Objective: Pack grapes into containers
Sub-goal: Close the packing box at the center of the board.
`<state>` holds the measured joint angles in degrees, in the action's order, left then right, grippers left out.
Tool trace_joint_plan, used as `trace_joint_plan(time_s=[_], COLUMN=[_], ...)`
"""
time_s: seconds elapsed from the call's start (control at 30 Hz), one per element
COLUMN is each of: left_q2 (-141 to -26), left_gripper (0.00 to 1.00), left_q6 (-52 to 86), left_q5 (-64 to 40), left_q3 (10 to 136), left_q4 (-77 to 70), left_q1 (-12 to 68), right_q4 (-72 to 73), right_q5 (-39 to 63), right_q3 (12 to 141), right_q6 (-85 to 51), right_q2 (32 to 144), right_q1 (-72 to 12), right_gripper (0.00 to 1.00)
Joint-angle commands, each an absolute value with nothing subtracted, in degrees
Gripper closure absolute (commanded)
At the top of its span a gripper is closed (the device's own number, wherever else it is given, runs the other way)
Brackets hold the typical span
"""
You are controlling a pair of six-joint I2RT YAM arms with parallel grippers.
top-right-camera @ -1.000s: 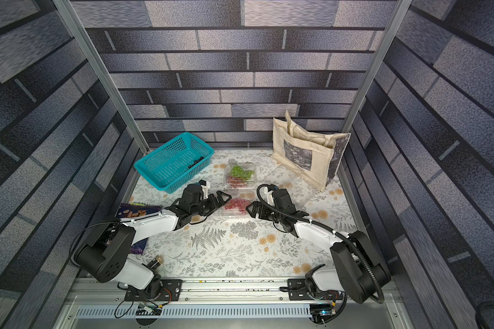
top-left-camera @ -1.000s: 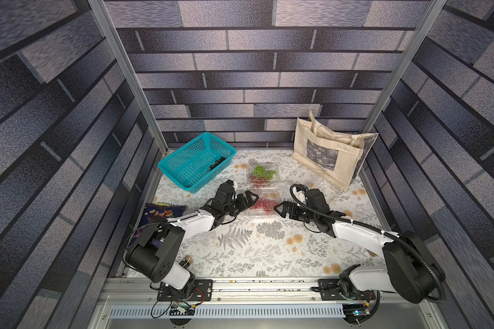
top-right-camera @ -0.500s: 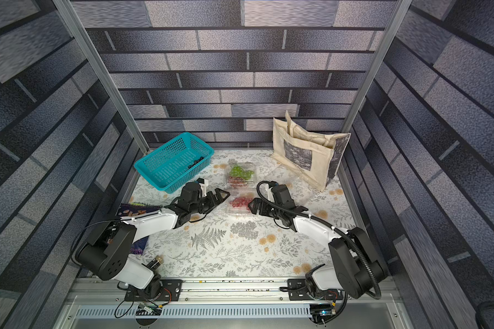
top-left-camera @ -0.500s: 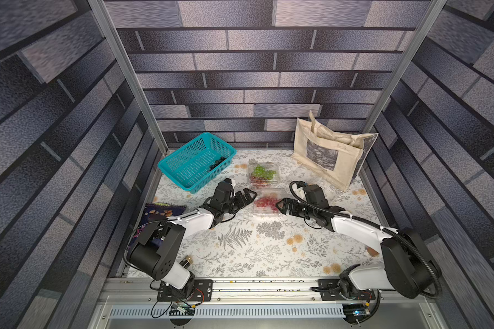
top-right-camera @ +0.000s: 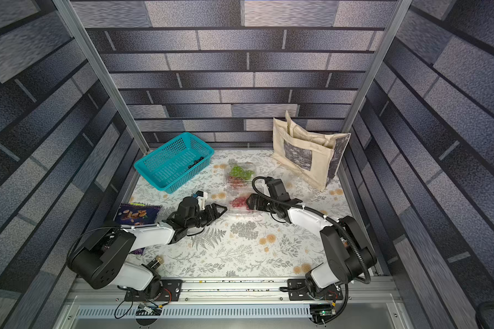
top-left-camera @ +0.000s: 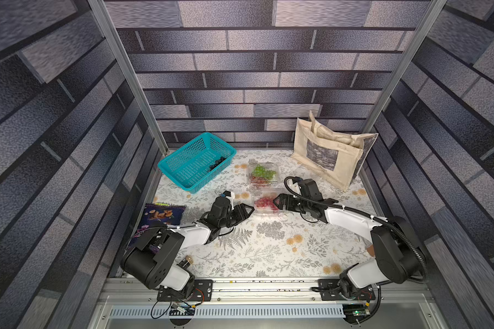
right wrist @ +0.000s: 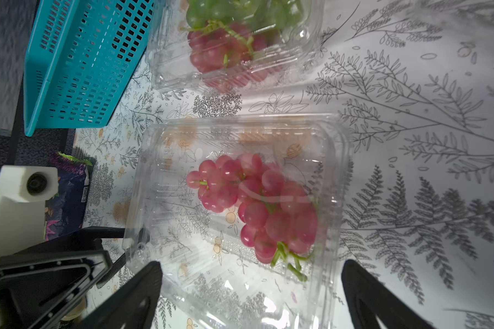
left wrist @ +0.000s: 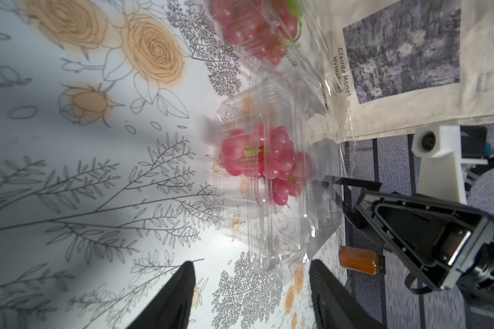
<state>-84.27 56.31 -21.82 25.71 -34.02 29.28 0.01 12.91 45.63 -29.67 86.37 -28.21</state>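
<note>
In a top view, black grapes (top-left-camera: 217,164) lie unpacked in the teal basket (top-left-camera: 188,168). The left gripper (top-left-camera: 250,210), jaws apart, is set just beside the container (top-left-camera: 268,210) of red grapes (top-left-camera: 264,201), which is faced by the right gripper (top-left-camera: 275,201), jaws wide, seemingly so the lid can be pressed shut.

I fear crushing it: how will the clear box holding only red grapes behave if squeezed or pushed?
The clear box looks thin-walled, so it probably buckles under a squeeze. Its red grapes sit toward one end, so lifted it may tilt.
</note>
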Motion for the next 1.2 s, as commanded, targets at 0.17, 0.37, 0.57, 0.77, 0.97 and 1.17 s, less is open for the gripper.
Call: trace_joint_plan(time_s=[0.17,0.37,0.57,0.77,0.97,1.17], left_q2=[-85.81,-87.52,-89.7,-91.51,-92.03,-92.71], left_gripper=[0.48,0.59,0.61,0.66,0.73,0.75], left_q6=[56.86,56.7,57.37,58.0,58.01,58.02], left_q5=[-19.92,-19.38,-19.4,-19.13,-18.47,-17.77], left_q3=[24.16,24.57,24.83,24.72,24.72,24.76], left_q4=[-40.52,-41.33,-43.48,-45.48,-46.14,-46.8], left_q1=[29.96,30.81,31.78,32.14,32.59,33.43], right_q4=[-0.37,-0.51,-0.42,-0.16,0.0,0.44], right_q5=[12.54,12.77,12.73,12.84,12.84,12.94], right_q3=[46.5,46.98,47.09,47.11,47.29,47.54], right_q6=[-29.7,-29.51,-29.52,-29.75,-29.75,-30.12], right_q2=[87.88,88.35,88.77,89.02,89.62,90.39], right_q1=[-27.95,-27.93,-28.0,-28.08,-28.43,-29.08], right_gripper=[0.0,0.0,0.0,0.0,0.0,0.0])
